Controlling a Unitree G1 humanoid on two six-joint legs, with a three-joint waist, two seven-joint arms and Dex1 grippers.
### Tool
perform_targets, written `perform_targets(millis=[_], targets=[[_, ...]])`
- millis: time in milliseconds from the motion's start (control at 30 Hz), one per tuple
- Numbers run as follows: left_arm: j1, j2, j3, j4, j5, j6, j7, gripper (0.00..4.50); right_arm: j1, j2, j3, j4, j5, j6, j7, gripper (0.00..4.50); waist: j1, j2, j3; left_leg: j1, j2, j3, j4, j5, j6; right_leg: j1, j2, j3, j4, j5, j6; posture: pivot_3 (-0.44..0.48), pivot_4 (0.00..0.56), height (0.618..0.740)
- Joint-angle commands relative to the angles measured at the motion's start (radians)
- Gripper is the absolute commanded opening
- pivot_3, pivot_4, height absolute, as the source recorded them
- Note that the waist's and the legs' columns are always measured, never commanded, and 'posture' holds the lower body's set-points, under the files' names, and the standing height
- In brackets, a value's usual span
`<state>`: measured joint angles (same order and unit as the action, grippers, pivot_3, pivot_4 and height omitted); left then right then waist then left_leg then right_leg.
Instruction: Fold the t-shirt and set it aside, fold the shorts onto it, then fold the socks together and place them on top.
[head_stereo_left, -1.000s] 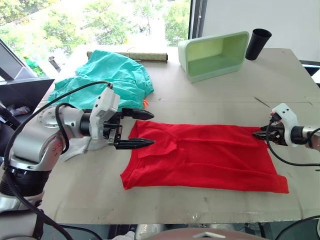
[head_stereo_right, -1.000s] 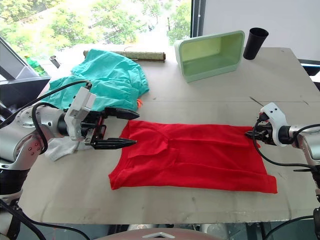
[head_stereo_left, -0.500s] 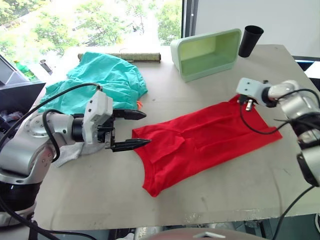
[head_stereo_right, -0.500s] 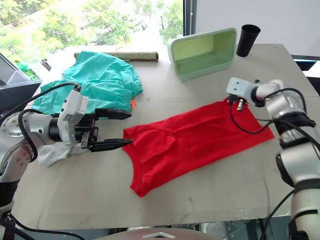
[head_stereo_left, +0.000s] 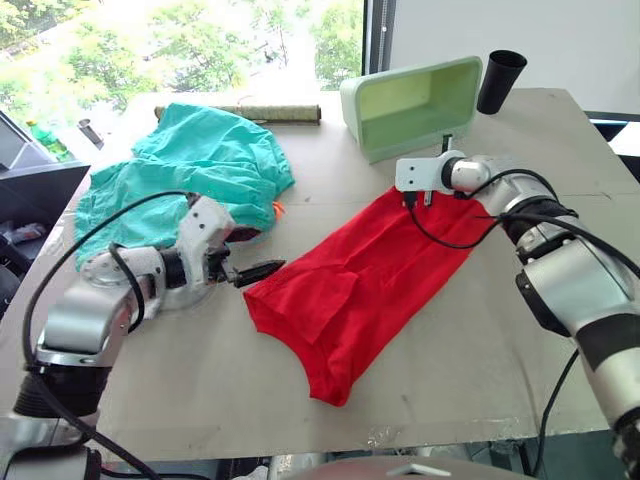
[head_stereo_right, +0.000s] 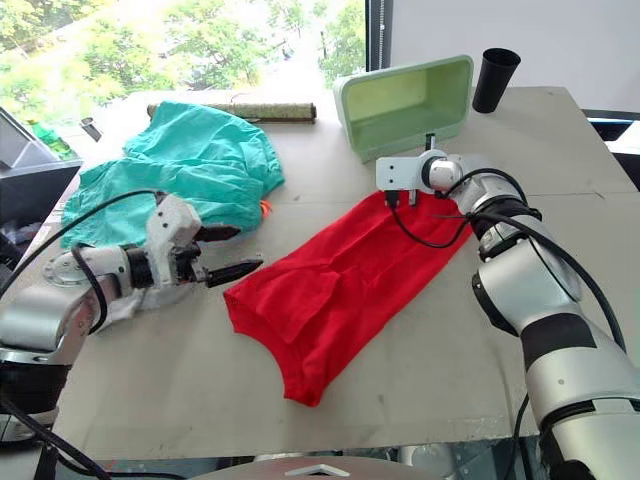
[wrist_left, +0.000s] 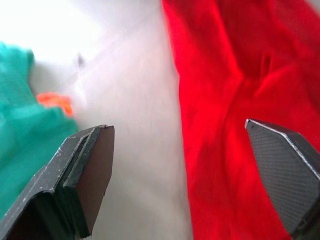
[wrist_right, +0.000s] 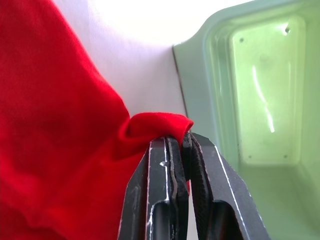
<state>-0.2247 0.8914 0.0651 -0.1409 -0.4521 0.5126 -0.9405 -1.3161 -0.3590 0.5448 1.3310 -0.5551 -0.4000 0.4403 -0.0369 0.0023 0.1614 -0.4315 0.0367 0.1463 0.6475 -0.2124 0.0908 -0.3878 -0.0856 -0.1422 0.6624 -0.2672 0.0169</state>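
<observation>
The red t-shirt (head_stereo_left: 365, 280) lies folded in a long band, slanting across the table from near the green bin down toward the front edge. My right gripper (wrist_right: 182, 137) is shut on its far corner, the fabric bunched between the fingers, just in front of the bin. My left gripper (head_stereo_left: 265, 252) is open beside the shirt's left edge, low over the table, with nothing in it; in the left wrist view one finger (wrist_left: 285, 170) hangs over red cloth. The teal shorts (head_stereo_left: 200, 170) lie crumpled at the back left, orange drawstring (head_stereo_left: 277, 208) showing. The socks are hidden behind my left forearm.
A pale green bin (head_stereo_left: 420, 100) lies on its side at the back, a black cup (head_stereo_left: 500, 80) to its right. A rolled mat (head_stereo_left: 240, 112) lies along the far edge. The front right of the table (head_stereo_left: 520, 340) is bare.
My right gripper has dragged the shirt's corner back and leftward toward the bin, swinging the shirt from crosswise to diagonal. The left gripper stayed open and drew back slightly.
</observation>
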Motion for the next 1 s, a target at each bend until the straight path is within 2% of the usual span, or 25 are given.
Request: perform_targets(millis=[33, 200, 267, 333, 533, 567, 900, 1000], targets=[[0.017, 0.001, -0.046, -0.007, 0.023, 0.032, -0.020, 4.50, -0.044, 0.016, -0.001, -0.006, -0.026, -0.019, -0.046, 0.15, -0.002, 0.000, 0.000, 0.000, 0.000, 0.000, 0.000, 0.000, 0.000, 0.000, 0.000, 0.000, 0.000, 0.000, 0.000, 0.000, 0.150, 0.740], [0.037, 0.033, -0.082, 0.009, 0.067, 0.087, -0.029, 4.50, -0.050, 0.030, -0.009, 0.001, -0.045, -0.019, -0.072, 0.15, -0.006, 0.000, 0.000, 0.001, 0.000, 0.001, 0.000, 0.000, 0.000, 0.000, 0.000, 0.001, 0.001, 0.000, 0.000, 0.000, 0.150, 0.740], [0.042, 0.040, -0.094, 0.012, 0.082, 0.106, -0.027, 3.98, -0.052, 0.032, -0.009, 0.004, -0.053, -0.018, -0.079, 0.00, -0.006, 0.000, 0.000, 0.002, 0.001, 0.001, -0.001, 0.000, -0.001, -0.001, 0.000, 0.002, 0.001, 0.000, 0.000, 0.000, 0.150, 0.740], [0.051, 0.039, -0.096, 0.003, 0.085, 0.119, -0.027, 3.21, -0.055, 0.033, -0.011, 0.006, -0.059, -0.017, -0.086, 0.00, -0.007, 0.000, 0.000, 0.002, 0.001, 0.001, -0.001, 0.000, -0.001, -0.001, 0.000, 0.002, 0.001, 0.000, 0.000, 0.000, 0.150, 0.740], [0.138, 0.024, -0.054, -0.154, -0.017, 0.219, -0.050, 0.23, -0.070, 0.044, -0.011, 0.013, -0.075, -0.006, -0.116, 0.00, -0.008, 0.000, 0.000, 0.002, 0.000, 0.003, -0.003, 0.000, -0.001, -0.002, 0.000, 0.004, 0.001, 0.000, 0.000, 0.000, 0.150, 0.740], [0.158, 0.021, -0.047, -0.186, -0.032, 0.242, -0.041, 0.09, -0.073, 0.049, -0.011, 0.015, -0.077, -0.001, -0.118, 0.00, -0.008, 0.000, 0.000, 0.002, 0.000, 0.004, -0.004, 0.000, -0.001, -0.002, 0.000, 0.004, 0.001, 0.000, 0.000, 0.000, 0.150, 0.740], [0.363, 0.017, 0.036, -0.473, -0.187, 0.432, 0.044, 0.09, -0.105, 0.153, 0.001, 0.027, -0.118, 0.028, -0.204, 0.00, -0.006, 0.000, 0.000, 0.003, 0.001, 0.004, -0.004, 0.001, -0.001, -0.002, 0.000, 0.005, 0.001, 0.000, 0.000, 0.000, 0.150, 0.740], [0.452, 0.024, 0.028, -0.572, -0.254, 0.467, 0.030, 0.09, -0.117, 0.226, 0.003, 0.024, -0.125, 0.008, -0.279, 0.00, -0.009, 0.000, -0.001, 0.003, 0.001, 0.004, -0.004, 0.000, -0.002, -0.003, 0.000, 0.005, 0.001, 0.000, 0.000, 0.000, 0.150, 0.740]])
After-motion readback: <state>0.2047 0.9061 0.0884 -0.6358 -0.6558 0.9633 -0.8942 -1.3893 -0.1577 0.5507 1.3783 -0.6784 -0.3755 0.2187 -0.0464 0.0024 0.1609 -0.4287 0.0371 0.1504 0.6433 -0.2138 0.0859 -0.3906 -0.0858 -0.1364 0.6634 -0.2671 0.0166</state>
